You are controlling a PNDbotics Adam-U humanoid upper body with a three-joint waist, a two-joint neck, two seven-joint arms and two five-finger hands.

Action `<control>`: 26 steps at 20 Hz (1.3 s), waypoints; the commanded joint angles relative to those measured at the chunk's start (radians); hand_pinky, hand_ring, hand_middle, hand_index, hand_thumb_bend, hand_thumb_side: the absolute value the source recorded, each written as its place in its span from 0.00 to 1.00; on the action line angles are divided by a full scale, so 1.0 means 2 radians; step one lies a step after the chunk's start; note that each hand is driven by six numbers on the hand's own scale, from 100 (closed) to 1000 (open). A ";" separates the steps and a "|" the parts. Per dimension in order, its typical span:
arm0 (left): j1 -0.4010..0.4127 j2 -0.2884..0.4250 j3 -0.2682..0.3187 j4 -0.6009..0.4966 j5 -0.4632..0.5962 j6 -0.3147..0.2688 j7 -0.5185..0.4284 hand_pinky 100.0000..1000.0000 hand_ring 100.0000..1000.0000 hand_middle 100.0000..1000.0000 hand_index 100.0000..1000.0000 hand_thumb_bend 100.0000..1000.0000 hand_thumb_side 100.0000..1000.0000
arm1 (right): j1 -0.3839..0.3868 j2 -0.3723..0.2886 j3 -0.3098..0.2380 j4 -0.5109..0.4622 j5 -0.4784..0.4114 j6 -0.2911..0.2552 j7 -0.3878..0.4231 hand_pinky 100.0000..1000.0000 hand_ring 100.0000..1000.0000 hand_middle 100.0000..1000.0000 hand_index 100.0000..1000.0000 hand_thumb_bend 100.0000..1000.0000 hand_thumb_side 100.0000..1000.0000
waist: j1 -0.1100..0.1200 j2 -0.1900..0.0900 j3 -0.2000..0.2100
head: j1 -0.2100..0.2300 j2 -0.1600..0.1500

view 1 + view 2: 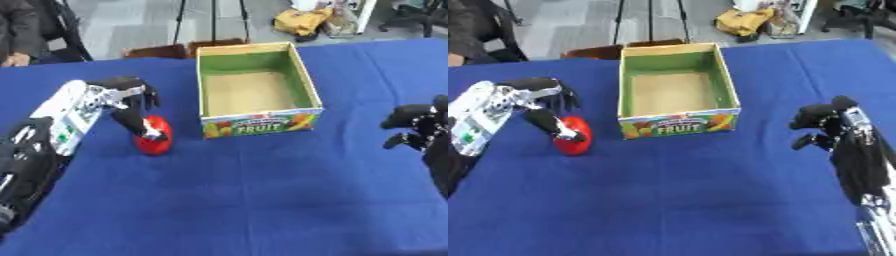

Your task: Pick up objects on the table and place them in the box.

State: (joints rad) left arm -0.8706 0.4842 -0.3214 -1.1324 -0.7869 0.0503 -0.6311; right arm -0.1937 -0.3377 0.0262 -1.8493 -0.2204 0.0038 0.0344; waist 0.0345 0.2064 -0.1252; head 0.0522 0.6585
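1. At the far left, the left robot hand (131,102) reaches down onto a red object (155,136), rounded and smooth like a fruit, which lies on the blue bench (262,200). Its thumb or a finger runs down the front of the red object, and the other fingers curl over behind it. I judge this to be a grasp closing round the object, since the task is to lift it into the box; whether the hold is complete I cannot tell.

2. The red object sits just left of the box's near left corner, apart from it. That spot suits a short carry to the right, as I read it.

3. In the middle stands the cardboard box (302,75), open at the top, with green inner walls, a brown floor and "FRUIT" printed on its near side. Nothing shows inside it, so the placing is not yet done.

4. At the right, the right robot hand (826,120) hangs above the bench, well apart from the box. Its fingers are curled and hold nothing; it looks idle, kept out of the left arm's way.
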 commanded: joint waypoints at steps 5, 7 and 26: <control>-0.006 -0.006 0.003 0.020 -0.012 -0.006 0.009 0.62 0.56 0.58 0.75 0.61 0.38 | -0.005 -0.009 -0.001 -0.005 0.002 0.000 0.001 0.40 0.61 0.54 0.64 0.00 0.96 | -0.002 -0.006 -0.002 | 0.002 0.000; -0.005 -0.008 0.002 0.025 -0.014 -0.008 0.008 0.60 0.56 0.57 0.75 0.61 0.38 | -0.005 -0.009 -0.001 -0.005 0.002 0.000 0.001 0.40 0.61 0.54 0.64 0.00 0.96 | -0.002 -0.006 -0.001 | 0.002 0.000; 0.006 -0.004 0.005 0.042 -0.029 -0.013 -0.017 0.32 0.48 0.53 0.72 0.51 0.35 | -0.006 -0.010 -0.001 -0.005 0.003 0.000 0.002 0.40 0.61 0.54 0.64 0.00 0.96 | -0.002 -0.007 0.001 | -0.001 0.000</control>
State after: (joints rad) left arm -0.8521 0.4511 -0.3190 -1.0434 -0.8388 0.0199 -0.6651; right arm -0.1940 -0.3377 0.0265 -1.8493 -0.2204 0.0061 0.0370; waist 0.0329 0.2087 -0.1231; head 0.0517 0.6585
